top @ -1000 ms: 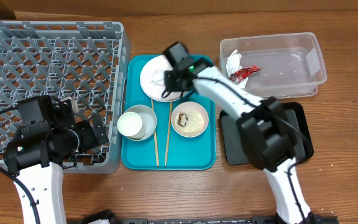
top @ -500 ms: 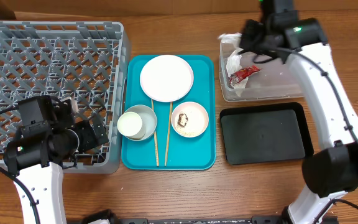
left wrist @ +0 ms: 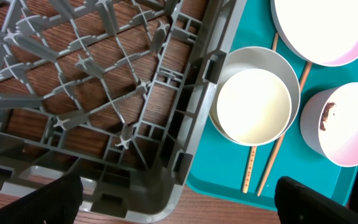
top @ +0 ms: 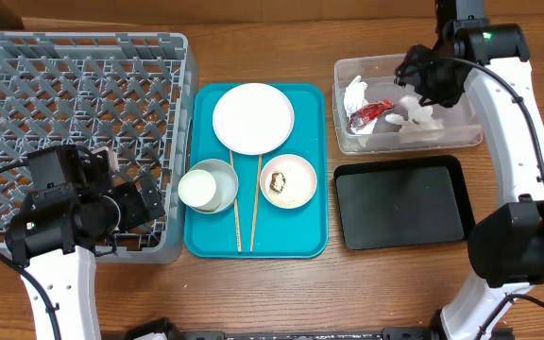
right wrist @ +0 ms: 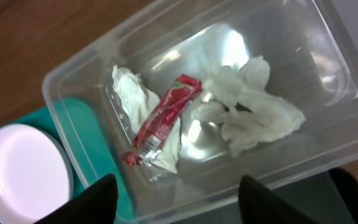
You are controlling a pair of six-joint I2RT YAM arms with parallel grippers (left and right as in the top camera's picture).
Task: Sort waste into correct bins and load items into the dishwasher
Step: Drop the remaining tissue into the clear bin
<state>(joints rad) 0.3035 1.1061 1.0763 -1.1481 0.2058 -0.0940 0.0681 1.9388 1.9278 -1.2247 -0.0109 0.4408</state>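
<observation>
Your right gripper [right wrist: 178, 190] hovers above the clear tub [right wrist: 316, 56], jaws apart.
Crumpled white napkins [right wrist: 263, 118] and a shiny red wrapper [right wrist: 166, 115] inside; left gripper [left wrist: 179, 190] is spread too.

The overhead camera looks straight down on the whole table [top: 253, 293]. The left wrist camera faces down, close on the dish rack [left wrist: 192, 106] corner and teal tray [left wrist: 222, 168]. The right wrist camera sits close over the clear tub [right wrist: 309, 56]. Both areas also show overhead.

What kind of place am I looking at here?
Probably a mock dish-clearing station: a wooden table with a grey dish rack, a teal tray of dishes, a clear waste tub.
</observation>
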